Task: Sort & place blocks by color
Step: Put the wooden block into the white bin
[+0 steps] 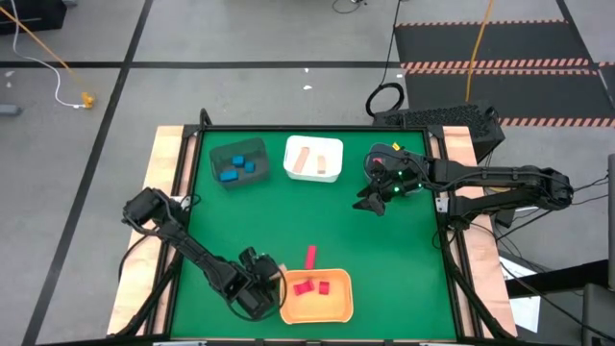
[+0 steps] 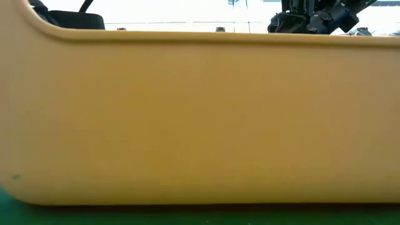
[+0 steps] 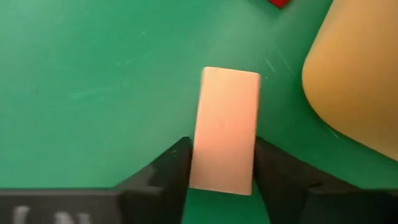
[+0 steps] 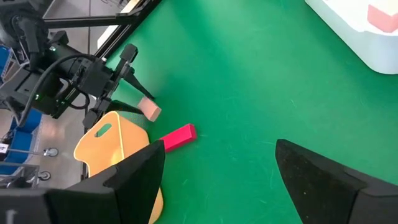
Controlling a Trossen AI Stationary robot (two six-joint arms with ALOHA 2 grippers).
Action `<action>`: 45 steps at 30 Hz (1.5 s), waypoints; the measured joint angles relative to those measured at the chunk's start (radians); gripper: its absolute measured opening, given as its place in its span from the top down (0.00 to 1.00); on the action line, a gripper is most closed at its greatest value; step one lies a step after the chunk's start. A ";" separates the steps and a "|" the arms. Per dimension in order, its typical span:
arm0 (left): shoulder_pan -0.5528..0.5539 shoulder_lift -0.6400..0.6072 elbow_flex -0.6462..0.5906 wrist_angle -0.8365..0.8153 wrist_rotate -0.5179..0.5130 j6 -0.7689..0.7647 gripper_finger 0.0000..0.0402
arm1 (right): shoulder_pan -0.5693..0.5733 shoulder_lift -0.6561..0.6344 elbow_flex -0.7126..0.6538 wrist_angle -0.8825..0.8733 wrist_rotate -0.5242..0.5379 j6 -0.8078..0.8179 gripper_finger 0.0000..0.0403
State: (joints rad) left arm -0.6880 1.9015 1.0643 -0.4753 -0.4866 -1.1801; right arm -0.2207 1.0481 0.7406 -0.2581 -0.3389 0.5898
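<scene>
Down at the near edge of the green counter [image 1: 404, 269], left end effector [image 3: 222, 180] clamped on a pale pink block [image 3: 225, 127], a plain smooth-faced bar gripped at one end between the dark fingers [image 3: 168, 171], the other end poking out over the felt. Just beside it, the rounded corner of the orange bin [image 1: 336, 309], touching nothing of the block. Inside that bin, two red blocks [image 1: 314, 285], small and chunky, lying close together. Just beyond the bin's far rim, a red bar [image 1: 310, 256] flat on the counter, long and slim. From the low camera, the orange bin's wall filling most of the view.

Further out on the right, right end effector [image 4: 221, 174] hanging above the counter, fingers spread wide, nothing between them.

At the far end, a white bin [image 1: 314, 159] holding tan blocks [image 1: 308, 161], pale bars lying side by side. Beside it, a dark bin [image 1: 237, 161] with blue blocks [image 1: 240, 166], three or so small pieces clustered together.
</scene>
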 joint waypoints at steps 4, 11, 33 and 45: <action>0.005 -0.002 0.000 0.000 0.009 0.001 0.68 | 0.000 0.000 0.000 0.000 0.000 0.000 0.27; 0.017 -0.046 -0.004 -0.057 0.034 0.010 0.68 | 0.000 0.000 0.000 0.000 0.000 0.000 0.27; 0.320 -0.378 -0.003 0.247 -0.181 0.641 0.68 | 0.000 0.000 0.000 0.000 0.000 0.000 0.27; 0.478 -0.370 -0.003 0.589 -0.115 0.892 0.68 | 0.000 0.009 -0.001 0.307 0.207 0.330 0.27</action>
State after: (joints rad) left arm -0.2101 1.5314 1.0615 0.1142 -0.6018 -0.2882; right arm -0.2211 1.0573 0.7399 0.0488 -0.1319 0.9200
